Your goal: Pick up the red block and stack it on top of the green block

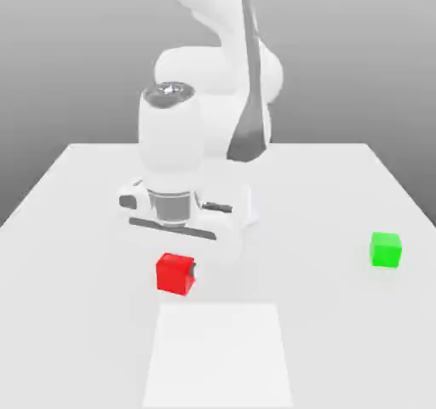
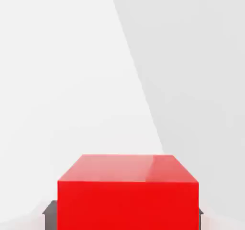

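The red block [image 1: 174, 273] is near the middle of the white table, toward the front. My gripper [image 1: 177, 271] comes straight down on it and is shut on it, with a dark fingertip [image 1: 194, 271] against its side on the exterior view's right. In the hand view the red block [image 2: 128, 195] sits close up between the dark fingertips [image 2: 49, 210], one pressed to each side. The green block [image 1: 385, 250] rests alone on the table, far off to the exterior view's right. I cannot tell whether the red block still touches the table.
The white table [image 1: 341, 194] stretches wide around both blocks. A lighter square patch [image 1: 220, 356] lies on it just in front of the red block. The arm's white body [image 1: 213, 75] rises behind the gripper.
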{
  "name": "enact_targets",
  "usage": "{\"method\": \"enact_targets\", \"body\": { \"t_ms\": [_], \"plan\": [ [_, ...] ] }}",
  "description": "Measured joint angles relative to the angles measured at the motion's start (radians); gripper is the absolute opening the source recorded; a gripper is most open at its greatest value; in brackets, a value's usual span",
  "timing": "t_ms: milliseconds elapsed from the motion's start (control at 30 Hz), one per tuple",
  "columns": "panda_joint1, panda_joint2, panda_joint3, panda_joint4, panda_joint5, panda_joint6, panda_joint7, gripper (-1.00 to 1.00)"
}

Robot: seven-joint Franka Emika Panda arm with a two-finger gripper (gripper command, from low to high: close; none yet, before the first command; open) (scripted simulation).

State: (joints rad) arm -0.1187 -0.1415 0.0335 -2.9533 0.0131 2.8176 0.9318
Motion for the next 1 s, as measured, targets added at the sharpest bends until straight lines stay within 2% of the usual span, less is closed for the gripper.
{"method": "enact_targets", "body": {
  "t_ms": [733, 833, 1000],
  "plan": [
    [0.658, -0.039, 0.547, 0.134, 0.2, -0.154, 0.206, -1.0],
    [0.675, -0.016, 0.583, 0.145, 0.175, -0.144, 0.241, -1.0],
    [0.641, 0.054, 0.601, 0.154, 0.075, -0.087, 0.316, -1.0]
  ]
}}
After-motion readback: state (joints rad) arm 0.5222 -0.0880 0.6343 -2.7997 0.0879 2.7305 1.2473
